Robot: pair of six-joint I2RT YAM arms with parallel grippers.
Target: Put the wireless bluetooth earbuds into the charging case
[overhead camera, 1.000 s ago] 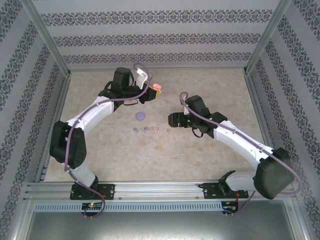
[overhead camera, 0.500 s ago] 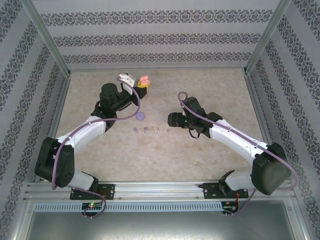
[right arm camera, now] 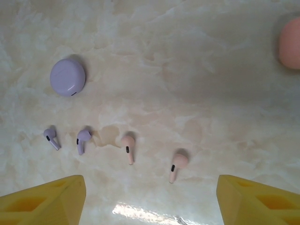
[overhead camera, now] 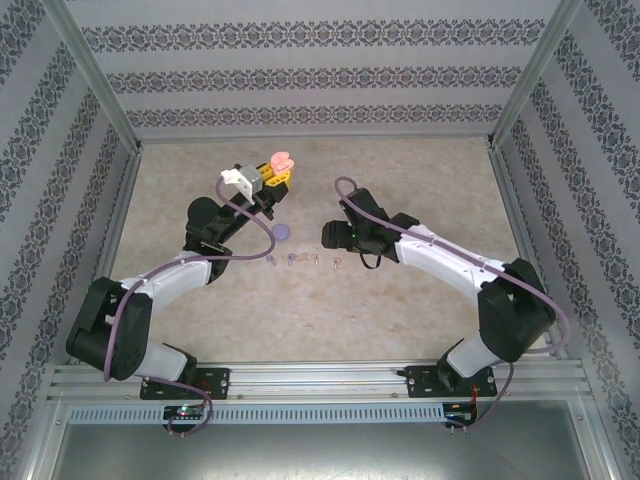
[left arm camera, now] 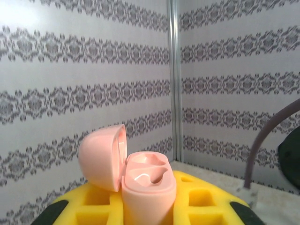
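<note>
four tiny stemmed earbuds lie in a loose row on the marbled beige table [right arm camera: 197, 70]: two purple earbuds [right arm camera: 83, 139] on the left and two pale pink earbuds [right arm camera: 128, 146] to their right, each a smooth glossy bulb with a short stalk and a small dark spot. they lie apart from one another. just beyond the purple pair sits a closed purple case [right arm camera: 68, 77], a rounded matte pebble. a soft orange-pink curved shape [right arm camera: 290, 42] shows at the frame's edge, too blurred to name. the right gripper [overhead camera: 330, 235] hangs over the row with its blocky yellow fingertips [right arm camera: 47, 199] spread wide, nothing between them. the left gripper [overhead camera: 272, 178], raised toward the far wall, is clamped on the pink charging case [left arm camera: 147, 187], held upright with its domed lid [left arm camera: 103, 154] flipped back and two smooth moulded wells bare.
</note>
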